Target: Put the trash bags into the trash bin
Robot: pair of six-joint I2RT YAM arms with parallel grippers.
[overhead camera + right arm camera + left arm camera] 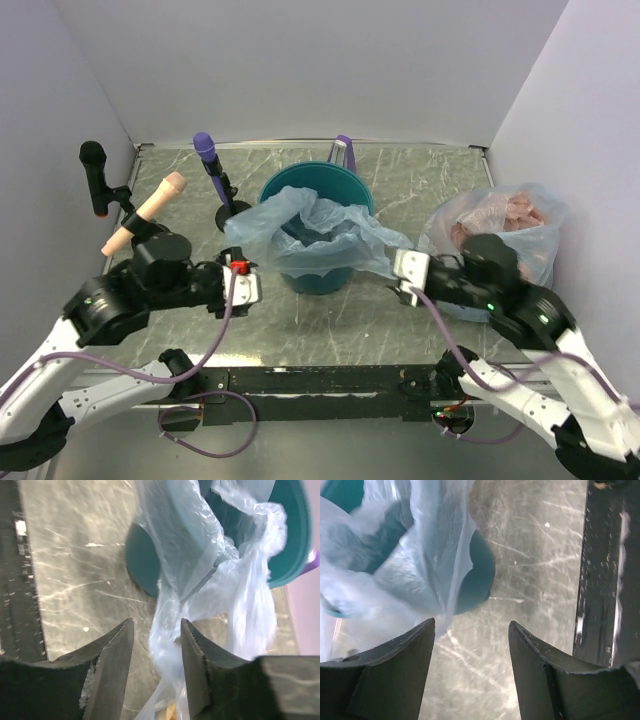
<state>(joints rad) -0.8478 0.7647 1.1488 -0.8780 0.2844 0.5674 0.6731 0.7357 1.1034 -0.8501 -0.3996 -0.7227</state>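
Note:
The teal trash bin (318,281) stands mid-table. The pale-blue trash bag (262,226) is draped over its rim, sagging into the mouth and spilling out on both sides. My left gripper (246,282) is at the bag's left flap. In the left wrist view its jaws (471,625) are open with bare table between them, and the bag (420,555) just brushes the left fingertip (427,630). My right gripper (405,276) is at the bag's right tail. Its jaws (157,622) stand open, and the film (200,580) hangs loose through the gap, in front of the bin (142,560).
A clear bag (500,225) stuffed with pink and yellow items sits right of the bin, close behind my right wrist. Several upright handled tools stand at the back left: a black one (93,170), a peach one (150,205) and a purple-tipped one (207,150). A black rail (320,380) runs along the near edge.

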